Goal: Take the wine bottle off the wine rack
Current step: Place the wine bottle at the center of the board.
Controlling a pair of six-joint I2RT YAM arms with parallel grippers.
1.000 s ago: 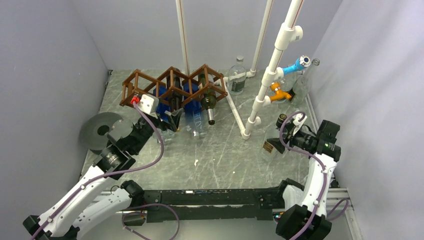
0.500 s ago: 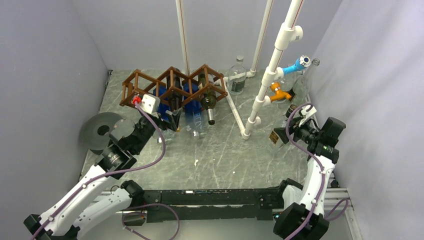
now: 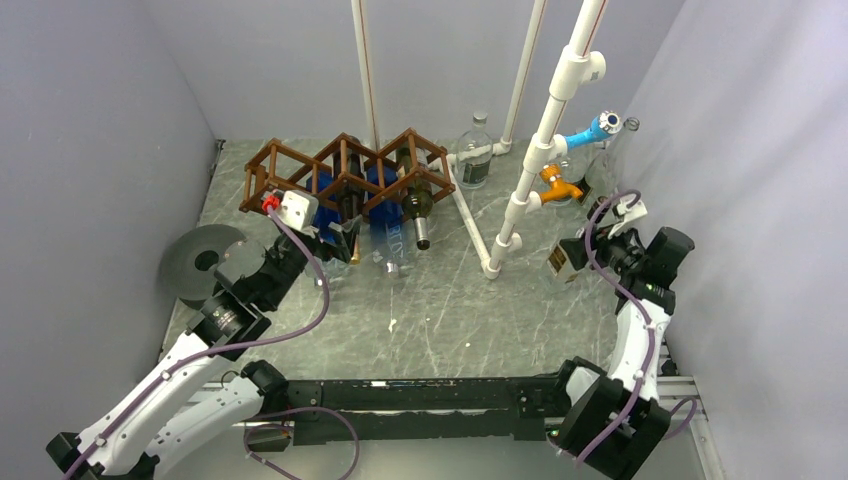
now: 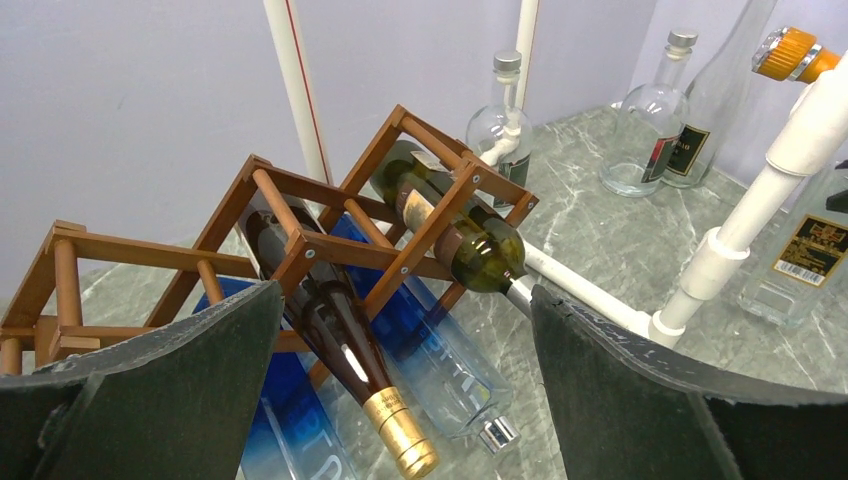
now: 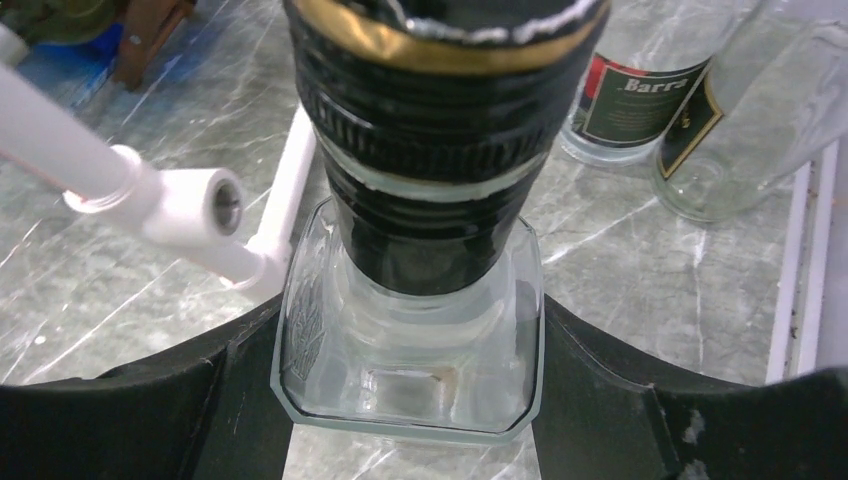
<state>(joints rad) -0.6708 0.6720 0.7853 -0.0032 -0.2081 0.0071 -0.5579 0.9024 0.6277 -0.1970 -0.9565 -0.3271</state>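
**left end effector wide at rack, right one clamped on square bottle**

left end effector (image 4: 405, 288) is wide, nothing between the fingers, parked at the front of the wine rack (image 4: 340, 250) and aimed into it. not touching any bottle that i can see.

wine bottle (image 4: 335, 335), dark glass with a gold foil cap, lies in a middle cell of the rack. it tilts neck-down toward the left end effector, cap just past the rack's front edge. a green bottle (image 4: 460, 235) sits in the cell to its right. a blue bottle (image 4: 290, 425) lies below it and a clear-and-blue one (image 4: 440, 350) beside that, both in the lower cells with necks toward the arm. the rack stands at the back left of the counter (image 3: 440, 300).

right end effector (image 5: 408, 310) is at mid width, holding a square clear bottle (image 5: 410, 395) with a black neck and gold band. one finger presses each side of its shoulders. this is at the right side of the counter, next to the white pipe frame (image 3: 520, 195) and well apart from the rack. can't tell whether its base is on the counter or lifted.

two more clear bottles (image 5: 640, 110) stand behind it near the right wall.
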